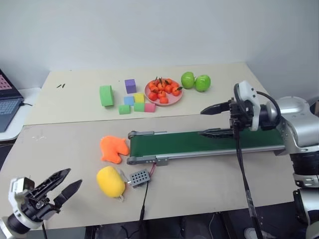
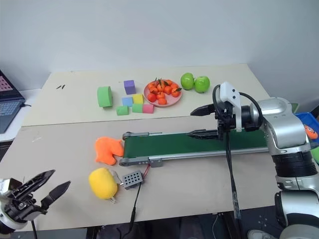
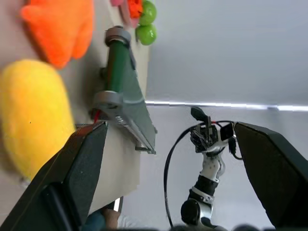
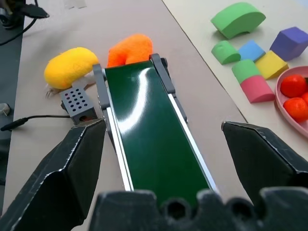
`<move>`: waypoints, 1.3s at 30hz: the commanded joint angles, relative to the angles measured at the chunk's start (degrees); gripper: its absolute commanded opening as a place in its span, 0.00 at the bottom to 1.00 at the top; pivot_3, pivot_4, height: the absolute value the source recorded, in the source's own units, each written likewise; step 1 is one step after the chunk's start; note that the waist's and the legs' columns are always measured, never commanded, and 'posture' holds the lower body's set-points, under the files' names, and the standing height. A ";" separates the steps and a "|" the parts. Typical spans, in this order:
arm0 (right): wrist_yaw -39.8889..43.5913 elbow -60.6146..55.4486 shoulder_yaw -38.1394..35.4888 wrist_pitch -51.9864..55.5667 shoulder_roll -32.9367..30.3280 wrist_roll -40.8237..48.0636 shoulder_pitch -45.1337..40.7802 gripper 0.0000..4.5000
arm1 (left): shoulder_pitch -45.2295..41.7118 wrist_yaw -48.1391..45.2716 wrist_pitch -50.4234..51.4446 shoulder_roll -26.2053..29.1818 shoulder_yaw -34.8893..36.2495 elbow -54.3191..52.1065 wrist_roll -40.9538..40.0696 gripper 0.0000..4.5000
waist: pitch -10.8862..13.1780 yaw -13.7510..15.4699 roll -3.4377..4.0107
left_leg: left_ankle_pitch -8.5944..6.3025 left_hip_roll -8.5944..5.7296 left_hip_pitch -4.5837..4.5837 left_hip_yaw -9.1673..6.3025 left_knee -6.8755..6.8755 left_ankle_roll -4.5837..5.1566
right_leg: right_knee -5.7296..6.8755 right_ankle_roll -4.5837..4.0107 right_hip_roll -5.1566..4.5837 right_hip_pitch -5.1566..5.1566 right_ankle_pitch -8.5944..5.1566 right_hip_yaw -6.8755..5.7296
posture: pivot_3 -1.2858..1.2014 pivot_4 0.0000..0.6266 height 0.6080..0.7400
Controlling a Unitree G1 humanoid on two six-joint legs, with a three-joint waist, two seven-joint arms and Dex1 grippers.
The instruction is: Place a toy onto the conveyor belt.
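While the toy (image 1: 110,181) sat on the table by the conveyor belt's (image 1: 209,140) end, the left gripper (image 1: 66,182) hung just beside it — spread wide, holding nothing, not touching.

Laptop (image 1: 9,102) at nine o'clock is sliced off by the frame's edge. The conveyor belt (image 1: 199,142) disappears at three o'clock behind the right gripper (image 1: 212,121). Small dark specks (image 1: 61,86) at eleven o'clock are too tiny to identify.
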 commanded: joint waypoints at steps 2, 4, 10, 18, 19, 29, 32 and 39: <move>-0.52 -2.85 -2.49 0.04 -1.60 0.49 -0.62 1.00 | -0.29 2.64 -3.15 0.54 -4.43 0.96 0.08 0.99 | 0.00 0.20 0.00 | -0.01 0.00 0.18 0.01 -0.02 0.01 | 0.00 -0.02 0.00 0.14 -0.02 0.02 | 0.52 0.24 1.00; -0.64 -2.97 -2.71 0.16 -2.03 0.44 -0.73 1.00 | -1.83 3.79 -4.47 0.45 -6.23 1.98 1.17 0.99 | 0.00 0.19 0.00 | -0.04 0.00 0.23 0.03 -0.02 0.07 | 0.00 -0.02 0.00 0.20 -0.02 0.04 | 0.52 0.24 1.00; -1.57 -4.48 -3.68 0.95 -3.46 0.88 0.00 1.00 | -5.62 4.78 -5.78 0.49 -10.26 2.51 4.53 0.99 | 0.00 0.15 0.00 | -0.05 0.00 0.21 0.07 -0.05 0.05 | 0.00 -0.02 0.00 0.15 -0.02 0.05 | 0.52 0.24 1.00; -3.28 -7.48 -5.82 2.21 -5.10 1.67 2.91 1.00 | -7.05 2.78 -4.55 2.15 -9.64 5.27 8.27 0.99 | -0.01 -0.03 0.00 | -0.06 0.01 0.23 0.13 -0.05 0.06 | 0.00 -0.02 0.01 0.15 -0.02 0.07 | 0.52 0.24 1.00; -3.44 -7.71 -5.97 2.31 -5.23 1.76 3.16 1.00 | -6.84 2.42 -4.35 2.56 -9.09 5.56 8.16 0.99 | -0.01 -0.05 -0.01 | -0.06 0.01 0.23 0.15 -0.05 0.07 | 0.00 -0.02 0.01 0.14 -0.02 0.08 | 0.52 0.24 1.00; -5.18 -9.02 -6.72 2.76 -5.63 1.73 3.98 1.00 | -6.97 -0.81 -2.34 4.38 -9.72 7.33 12.82 0.99 | 0.00 0.07 0.00 | -0.07 0.02 0.23 0.18 -0.08 0.09 | 0.00 -0.02 0.02 0.12 -0.03 0.11 | 0.52 0.24 1.00; -5.75 -9.79 -7.51 3.07 -5.94 2.16 4.87 1.00 | -8.80 -1.71 -1.92 4.15 -10.28 8.05 14.49 0.99 | 0.00 0.08 0.00 | -0.08 0.02 0.22 0.18 -0.08 0.09 | 0.00 -0.02 0.02 0.12 -0.03 0.11 | 0.52 0.24 1.00; -7.57 -12.20 -9.25 4.18 -6.35 2.68 7.21 1.00 | -13.50 -5.21 -1.55 4.19 -14.05 10.16 22.85 0.99 | 0.00 0.21 -0.01 | -0.08 0.00 0.22 0.18 -0.07 0.10 | -0.01 -0.02 0.02 0.14 -0.03 0.11 | 0.52 0.24 1.00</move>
